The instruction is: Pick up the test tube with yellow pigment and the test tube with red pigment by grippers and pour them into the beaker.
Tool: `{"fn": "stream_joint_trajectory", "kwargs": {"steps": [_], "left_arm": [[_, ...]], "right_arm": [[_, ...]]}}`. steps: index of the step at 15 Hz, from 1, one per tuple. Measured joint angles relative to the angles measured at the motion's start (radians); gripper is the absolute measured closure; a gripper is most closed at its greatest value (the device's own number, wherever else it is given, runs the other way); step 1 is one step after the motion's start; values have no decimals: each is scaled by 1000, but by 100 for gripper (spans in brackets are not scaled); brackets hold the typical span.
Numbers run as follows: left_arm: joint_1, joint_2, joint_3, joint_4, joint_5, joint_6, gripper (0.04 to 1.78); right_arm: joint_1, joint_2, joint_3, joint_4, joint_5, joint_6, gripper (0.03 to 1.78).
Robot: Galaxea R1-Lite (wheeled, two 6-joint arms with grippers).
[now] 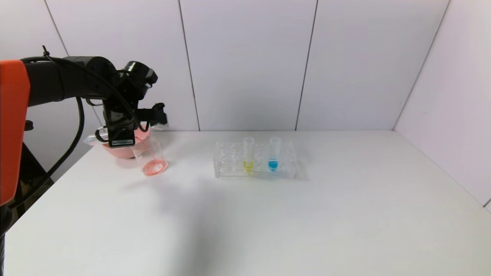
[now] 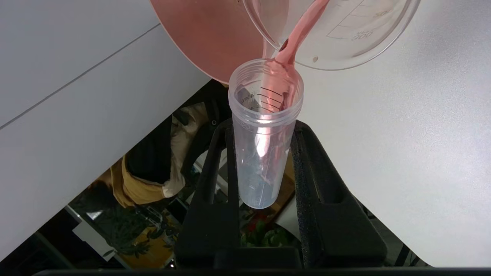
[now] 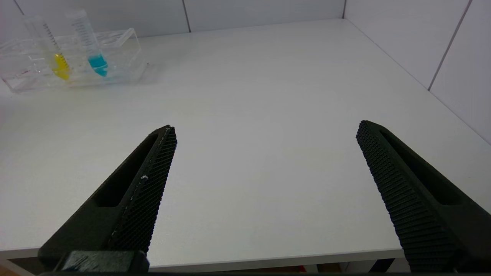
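My left gripper [image 1: 117, 135] is shut on the test tube with red pigment [image 2: 261, 168] and holds it tipped, mouth down, over the beaker [image 1: 151, 157] at the table's far left. In the left wrist view, red liquid runs from the tube's mouth into the beaker [image 2: 345, 34]. A thin pink layer lies in the beaker's bottom. The test tube with yellow pigment [image 1: 248, 155] stands upright in the clear rack [image 1: 230, 166]; it also shows in the right wrist view [image 3: 53, 50]. My right gripper [image 3: 265, 126] is open and empty over the table's front edge, out of the head view.
A pink bowl [image 1: 113, 149] stands just behind the beaker, close under my left gripper. A blue-tipped tube [image 1: 273, 153] stands in the rack beside the yellow one. The white table [image 1: 307, 222] is walled at the back and the right.
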Motion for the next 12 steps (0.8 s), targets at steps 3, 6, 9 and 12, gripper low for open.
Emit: {"fn": "stream_joint_trajectory", "kwargs": {"steps": [3, 6, 9, 12], "left_arm": [[-15, 0, 0, 21, 32, 0, 139], [-35, -1, -1, 29, 67, 2, 139], [-39, -2, -1, 29, 67, 0, 139], [-33, -22, 5, 29, 19, -9, 139]], "right_arm": [[0, 0, 0, 0, 0, 0, 10], [0, 0, 0, 0, 0, 0, 10], [0, 0, 0, 0, 0, 0, 10], [0, 0, 0, 0, 0, 0, 10]]}}
